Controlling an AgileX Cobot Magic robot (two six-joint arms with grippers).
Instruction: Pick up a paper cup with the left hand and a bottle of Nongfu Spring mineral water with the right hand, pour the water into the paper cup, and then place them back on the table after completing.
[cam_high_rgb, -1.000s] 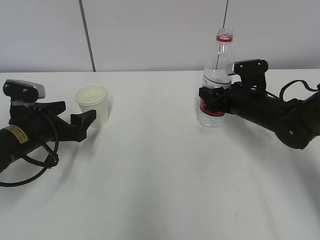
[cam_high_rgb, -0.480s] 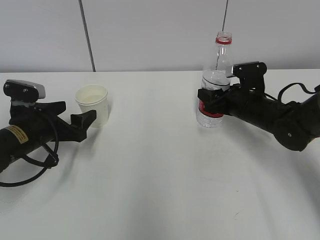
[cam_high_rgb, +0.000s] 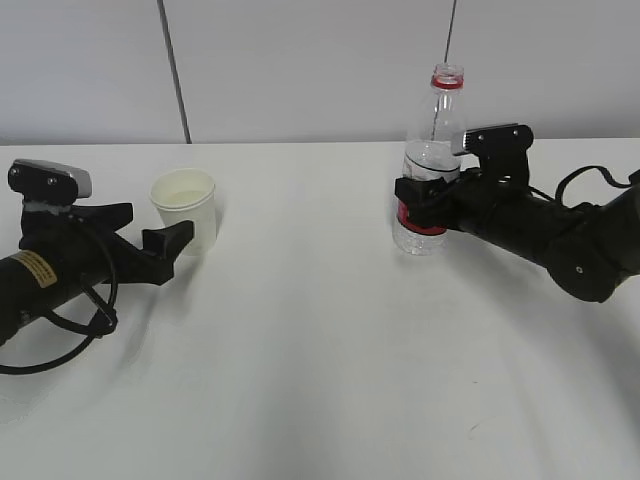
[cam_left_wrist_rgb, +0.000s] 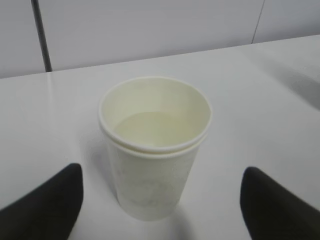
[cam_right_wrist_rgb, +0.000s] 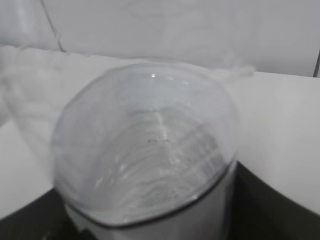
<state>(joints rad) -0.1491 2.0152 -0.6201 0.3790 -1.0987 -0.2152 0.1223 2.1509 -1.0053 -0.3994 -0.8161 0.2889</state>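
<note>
Two robot arms rest low on a white bench (cam_high_rgb: 320, 350), each with a vessel at its tip. At left, the left end effector (cam_left_wrist_rgb: 160, 200) stands wide, its two black fingers (cam_left_wrist_rgb: 47, 202) on either side of a paper cup (cam_high_rgb: 186, 210) without touching it; the cup sits upright on the bench, and in the left wrist view (cam_left_wrist_rgb: 155, 150) it appears to be two cups nested together. At right, the right end effector (cam_high_rgb: 420, 195) is clamped around the lower part of a clear plastic bottle (cam_high_rgb: 432, 165) at its red label (cam_high_rgb: 417, 222). The bottle stands upright and uncapped, a red ring at its open neck, with water (cam_high_rgb: 420, 238) in its lower part; whether its base rests on the bench or sits just clear of it is hard to judge. Cup and bottle stand well apart.
</note>
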